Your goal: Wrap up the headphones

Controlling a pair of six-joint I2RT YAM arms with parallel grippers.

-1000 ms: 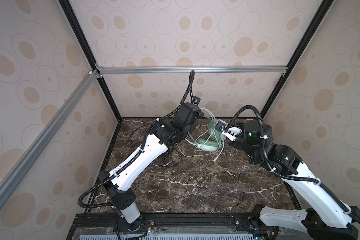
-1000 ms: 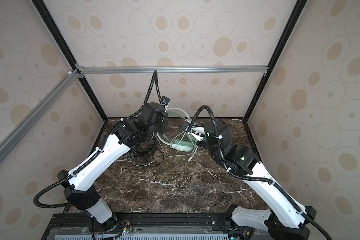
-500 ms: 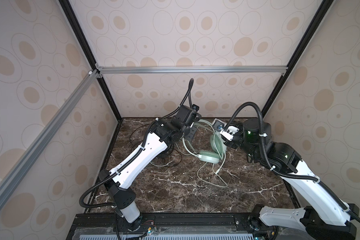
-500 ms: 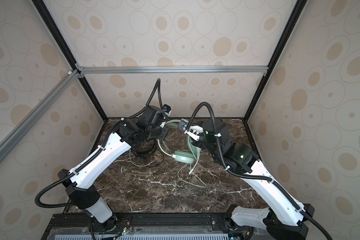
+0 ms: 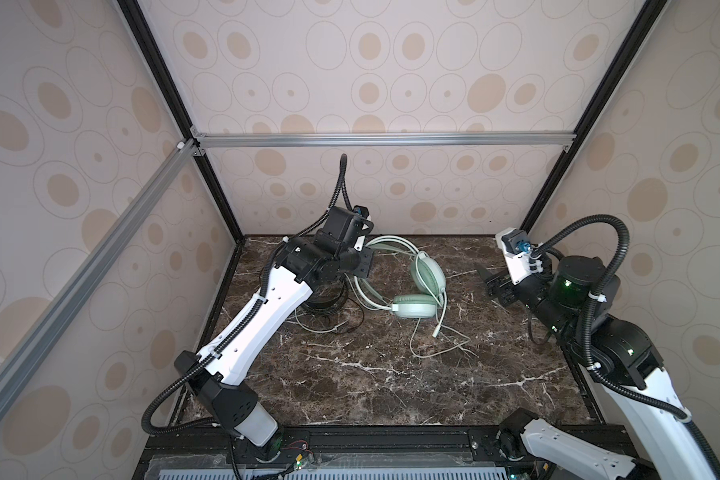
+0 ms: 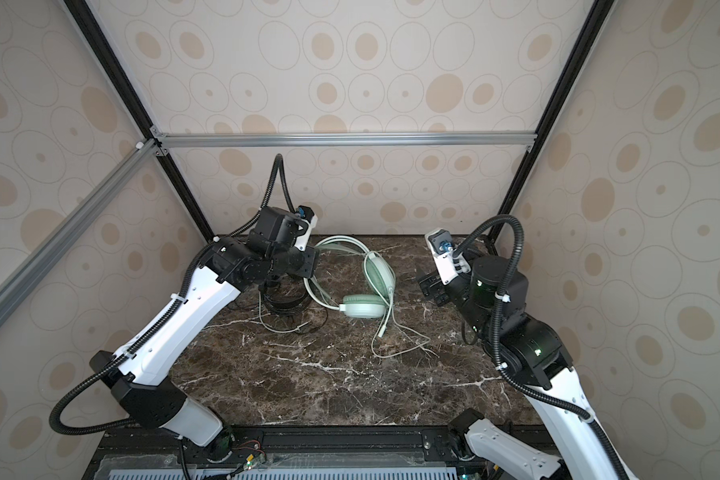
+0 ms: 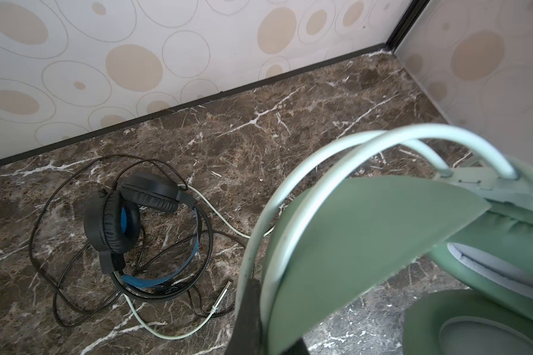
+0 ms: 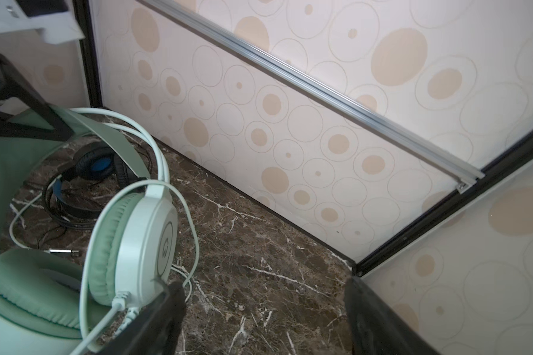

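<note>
The mint-green headphones [image 5: 428, 275] [image 6: 378, 275] sit mid-table at the back, one earcup lying flat and the other on edge. Their pale cord [image 5: 436, 332] trails loose toward the front. My left gripper [image 5: 363, 254] [image 6: 311, 258] is shut on the green headband [image 7: 351, 233], and one dark finger [image 7: 247, 316] shows against the band's thin rails. The black headphones [image 7: 126, 215] [image 5: 324, 302] with a blue inner band lie under the left arm, with black cord tangled around them. My right gripper [image 5: 489, 283] [image 8: 259, 295] stands open and empty, to the right of the green earcup [image 8: 136, 246].
The marble table [image 5: 391, 382] is closed in by patterned walls with black frame posts at the back corners [image 5: 533, 216]. A metal plug [image 7: 222, 296] lies by the black cord. The green cord also loops under the black headset [image 7: 154, 325].
My right gripper has opened, let go of the green headphones and pulled back to the right. The earcups have come down onto the table. My left gripper still holds the headband.
</note>
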